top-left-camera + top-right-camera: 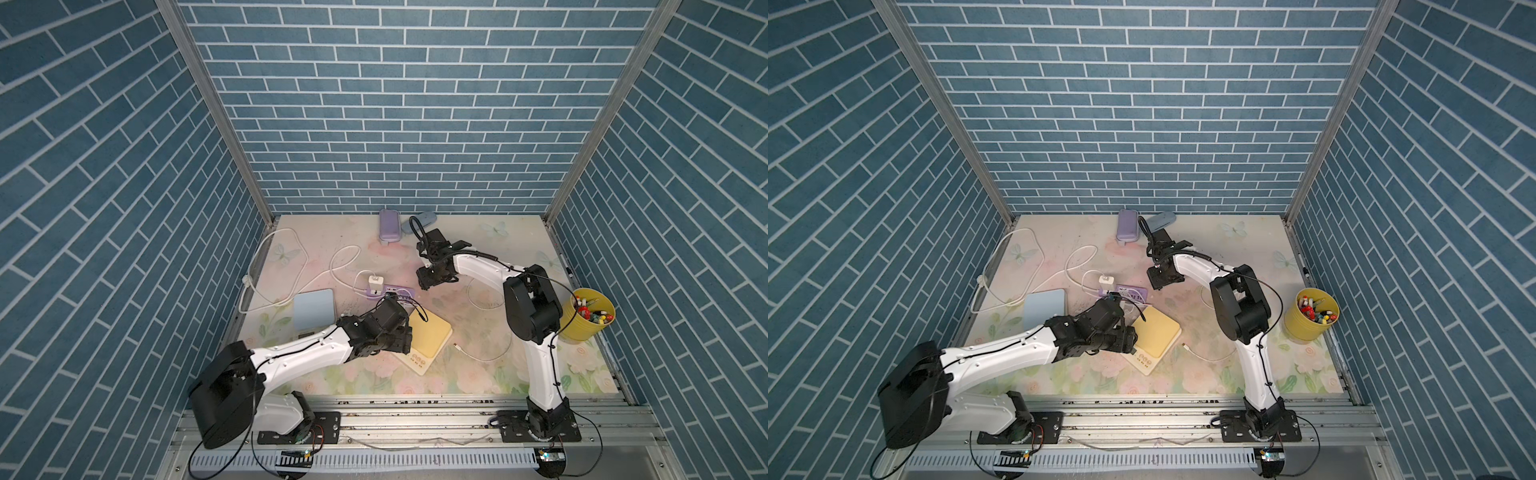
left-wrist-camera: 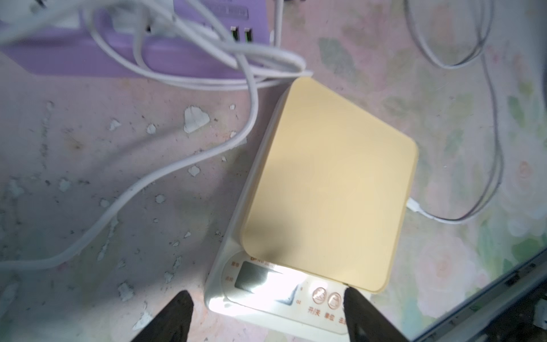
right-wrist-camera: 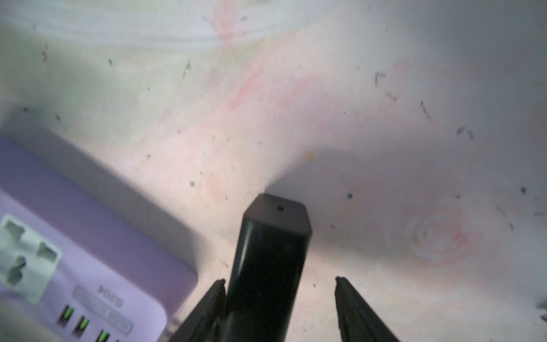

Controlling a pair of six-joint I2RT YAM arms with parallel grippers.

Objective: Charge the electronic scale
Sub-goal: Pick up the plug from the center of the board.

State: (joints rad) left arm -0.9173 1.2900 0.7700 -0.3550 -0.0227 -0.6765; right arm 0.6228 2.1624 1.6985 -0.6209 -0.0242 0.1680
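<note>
left claw [image 2: 266,291] hangs wide open just over the display end of the yellow scale [image 2: 328,183], gripping nothing. one finger [image 2: 174,319] is off the scale's side above bare tabletop [image 2: 88,177], the other above the buttons [image 2: 327,297]. the yellow scale lies flat near the middle of the tabletop, turned askew, its far corner close to the purple strip [image 2: 88,56]. thick white cords [image 2: 165,174] tangle over the strip and run past that corner. a thin white cable [image 2: 497,148] loops on the scale's other side, and its plug [image 2: 414,205] lies loose just beside the scale's edge.

right claw [image 3: 279,279] stands part open above bare tabletop, just off the strip's end. a black bar [image 3: 272,251] juts out between its fingers, against one with a gap to the other, so it is not clamped. what the bar is i cannot tell. in both top views the right claw is near the yellow scale but apart from it.

farther out, a white charger [image 1: 375,283] sits in the strip. a blue scale [image 1: 313,307] lies beside it, partly under the left arm. a yellow cup [image 1: 579,332] of pens stands by the right arm, and two cases [image 1: 389,224] lie at the back wall.
</note>
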